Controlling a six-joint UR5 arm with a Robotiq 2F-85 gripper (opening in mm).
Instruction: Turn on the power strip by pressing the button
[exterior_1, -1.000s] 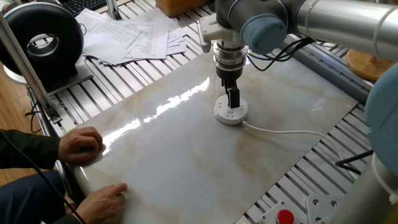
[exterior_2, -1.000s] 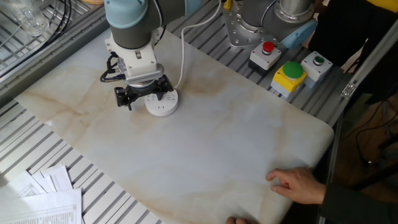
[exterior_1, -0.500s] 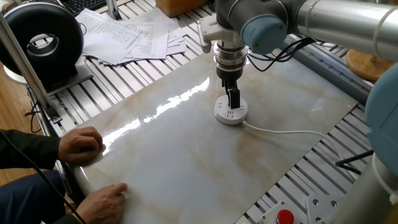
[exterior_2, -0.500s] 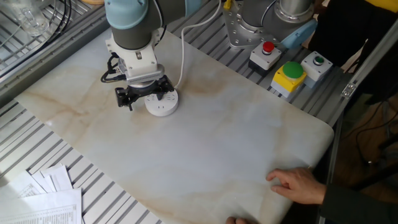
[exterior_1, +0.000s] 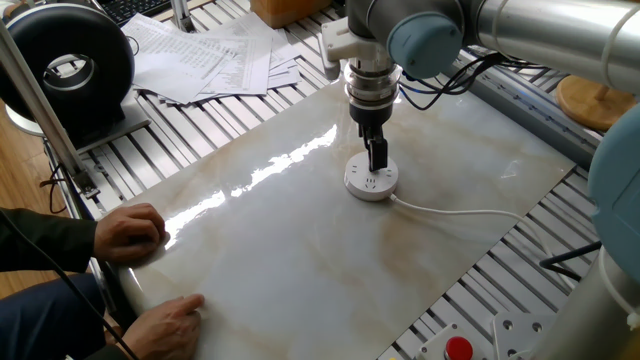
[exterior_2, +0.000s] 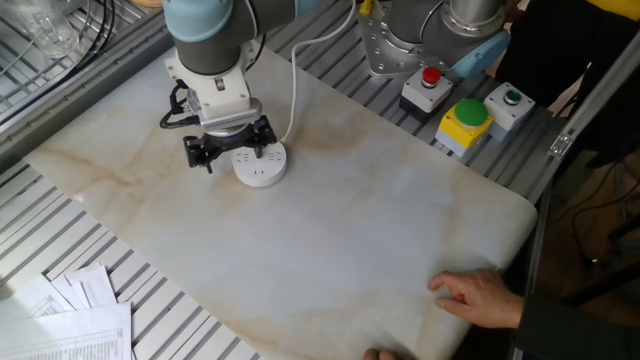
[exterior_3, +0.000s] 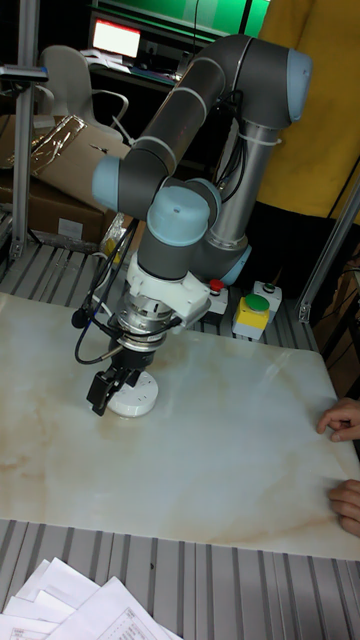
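On the marble slab (exterior_1: 300, 250), toward the edge farthest from the person's hands, sits the strip (exterior_1: 371, 183), a round white puck with grey slots on its flat top; in the other fixed view it lies at (exterior_2: 260, 166) and in the tall view at (exterior_3: 133, 396). A thin white cord (exterior_1: 470, 212) runs from the strip across the slab and off its edge. The gripper (exterior_1: 377, 160) hangs straight down over the strip, its black tip at the middle of the strip's top; whether it touches the strip I cannot tell. From the other fixed view the gripper (exterior_2: 229, 150) shows a black body at the strip's far rim, and in the tall view the gripper (exterior_3: 108, 386) covers the strip's left part. The fingers are spread wide apart. Two hands rest on the slab's edge well apart from the strip, one at (exterior_1: 132, 232) and one at (exterior_1: 165, 322). Beyond the slab, farther from the strip, lie loose papers (exterior_1: 205, 55), and a box with a red button (exterior_2: 427, 86) and a yellow one (exterior_2: 469, 120) stand off the slab's side.
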